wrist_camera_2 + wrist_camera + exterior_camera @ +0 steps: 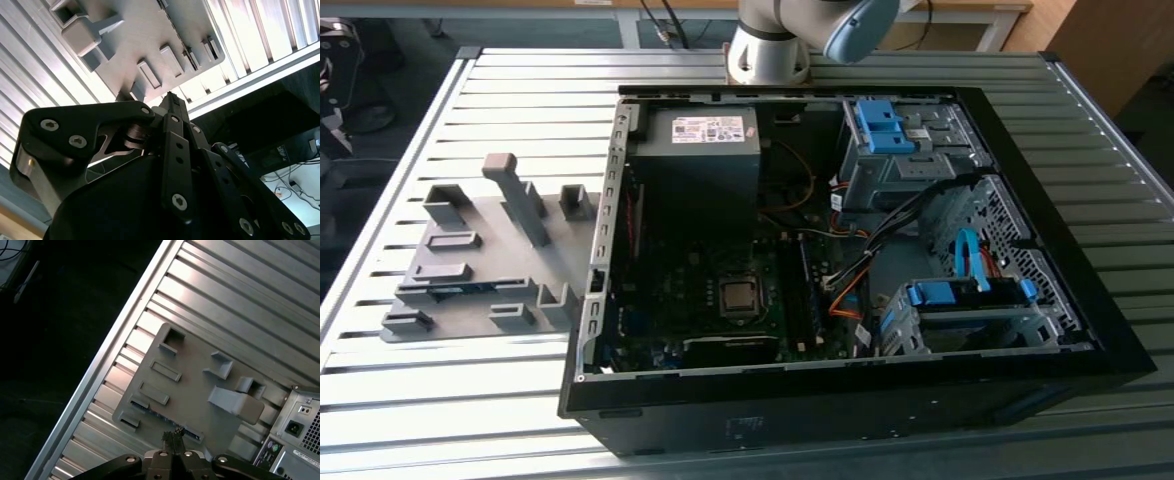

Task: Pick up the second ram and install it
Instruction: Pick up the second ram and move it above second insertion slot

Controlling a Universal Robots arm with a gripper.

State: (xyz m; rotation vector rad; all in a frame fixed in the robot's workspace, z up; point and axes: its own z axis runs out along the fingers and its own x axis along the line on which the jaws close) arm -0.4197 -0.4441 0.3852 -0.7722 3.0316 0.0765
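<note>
One memory stick, the second ram (454, 291), shows as a thin blue-green strip at the lower left of the exterior view. It is seated between grey blocks on the holder plate (494, 262), so it has not been lifted. To the right of the plate stands the open computer case (1107, 350). Its motherboard (707, 300) is exposed in the middle of the frame, and the arm (774, 45) rises behind the case at the top edge.

In the first wrist view the gripper (172, 436) sits at the bottom centre of the frame, above the plate and near the ram. Its fingertips are pressed together with nothing between them.

I judge the step in hand to be the approach for the pick-up, with the install not begun. A grasp on so thin a board would seem to call for the fingers to part, line up across the strip and come straight down between the blocks without knocking them.
</note>
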